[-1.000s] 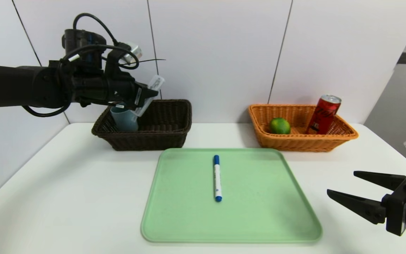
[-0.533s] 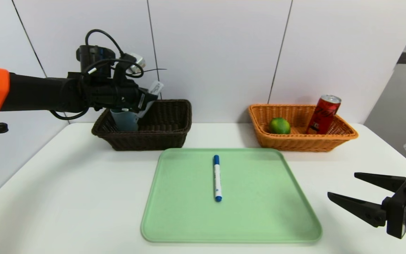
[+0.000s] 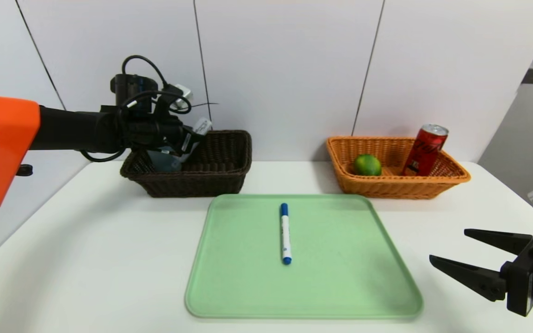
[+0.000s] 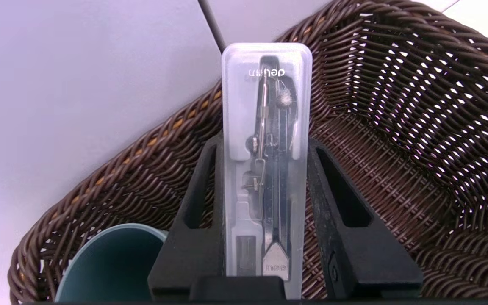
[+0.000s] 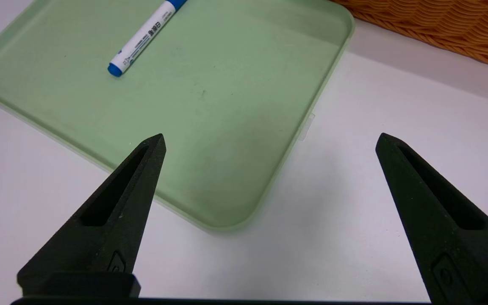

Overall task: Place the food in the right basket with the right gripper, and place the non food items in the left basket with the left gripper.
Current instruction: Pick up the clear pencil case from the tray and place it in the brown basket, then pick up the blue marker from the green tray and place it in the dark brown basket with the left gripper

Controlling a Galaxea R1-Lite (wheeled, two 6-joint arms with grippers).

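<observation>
Head view: the left gripper hangs over the dark brown basket at ten o'clock, beside a blue-grey cup. A blue-capped marker lies on the centre green tray. Lime and red can sit in the orange basket at two o'clock.

Left wrist view shows the fingers clamping a clear compass case.

Right wrist view: the right gripper, spread wide, holds nothing.

1. The blue-grey cup is partly hidden behind the left gripper.
2. The right gripper is cut off at the head view's edge.
3. The marker has its cap end cut off in the right wrist view.
</observation>
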